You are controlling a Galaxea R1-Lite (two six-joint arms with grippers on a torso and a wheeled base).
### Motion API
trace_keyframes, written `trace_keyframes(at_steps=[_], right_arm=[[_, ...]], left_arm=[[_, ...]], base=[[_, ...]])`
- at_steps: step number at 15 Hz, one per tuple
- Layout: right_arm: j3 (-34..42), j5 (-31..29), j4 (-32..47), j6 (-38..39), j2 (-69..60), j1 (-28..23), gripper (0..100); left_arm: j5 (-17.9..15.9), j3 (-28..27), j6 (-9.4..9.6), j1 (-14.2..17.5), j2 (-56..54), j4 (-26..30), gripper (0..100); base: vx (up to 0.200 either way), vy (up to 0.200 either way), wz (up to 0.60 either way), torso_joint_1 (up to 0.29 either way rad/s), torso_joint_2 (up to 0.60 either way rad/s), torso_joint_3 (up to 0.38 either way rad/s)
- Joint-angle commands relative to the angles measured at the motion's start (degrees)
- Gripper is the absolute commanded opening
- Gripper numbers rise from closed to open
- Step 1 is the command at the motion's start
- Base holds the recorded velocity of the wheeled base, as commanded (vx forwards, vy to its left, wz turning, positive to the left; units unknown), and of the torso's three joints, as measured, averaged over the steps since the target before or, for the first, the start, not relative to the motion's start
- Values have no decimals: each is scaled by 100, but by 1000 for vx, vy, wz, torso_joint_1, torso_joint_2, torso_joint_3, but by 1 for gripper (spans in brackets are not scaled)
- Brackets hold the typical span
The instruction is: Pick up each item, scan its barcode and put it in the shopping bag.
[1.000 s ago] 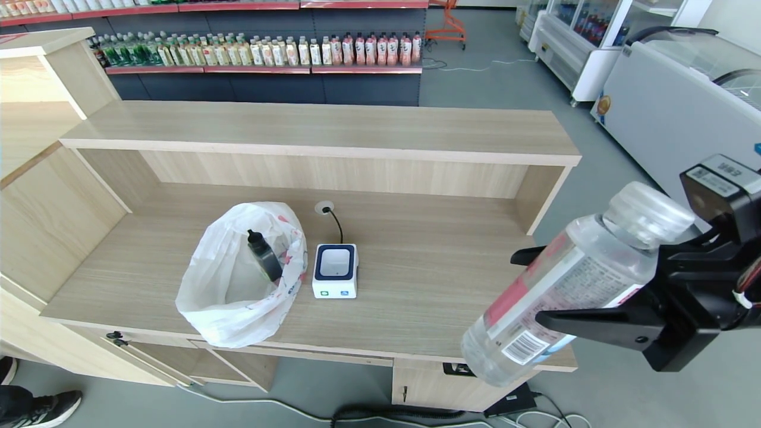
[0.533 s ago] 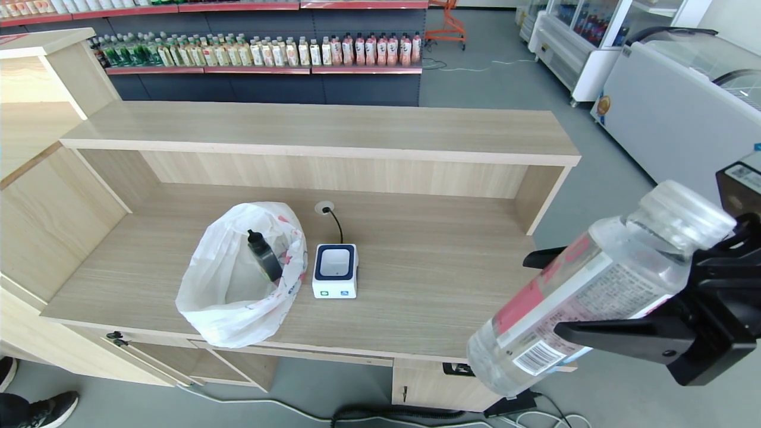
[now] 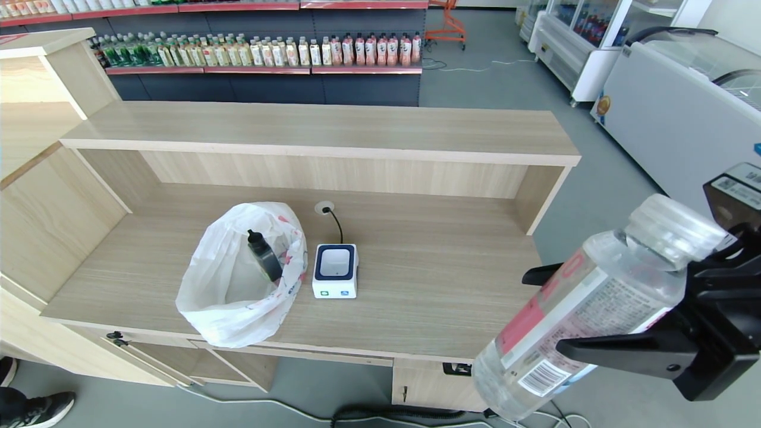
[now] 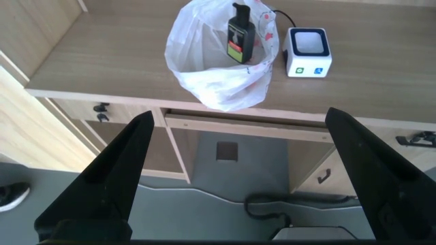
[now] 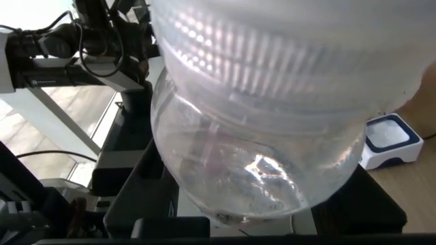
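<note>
The clear bottle (image 3: 594,303), clamped in the right tool (image 3: 544,312), is being held nearly still, higher than the surface (image 3: 416,285).

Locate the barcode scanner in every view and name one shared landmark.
Head view: barcode scanner on the counter, right of the shopping bag.
Left wrist view: barcode scanner beside the shopping bag.
Right wrist view: barcode scanner beyond the held bottle.
Shared landmark: the counter under it.
</note>
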Motion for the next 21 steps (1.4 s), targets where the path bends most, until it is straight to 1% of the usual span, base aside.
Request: trace_keyframes(at_steps=[1, 11, 17, 19, 20, 21], right_arm=[[-2, 2, 11, -2, 2, 3, 0], [-28, 2, 134, -2, -86, 11, 0], [-19, -42, 380, -11, -244, -33, 0], [-46, -95, 389, -11, -183, -261, 0], [-37, -148, 564, 7, -244, -498, 0], [-72, -165, 942, 16, -420, -744, 0]], left_arm=[[-1, 1, 0, 2, -2, 2, 100], [-1, 1, 0, 2, -2, 2, 100], [7, 1, 0, 2, -2, 2, 100], [-1, 1, 0, 2, -2, 2, 100], [-1, 1, 0, 2, -2, 2, 100], [-1, 1, 0, 2, -2, 2, 100]], base=[[0, 0, 0, 0, 0, 0], [0, 0, 0, 0, 0, 0], [0, 0, 0, 0, 0, 0], [0, 0, 0, 0, 0, 0], [0, 0, 0, 0, 0, 0], [0, 0, 0, 0, 0, 0]])
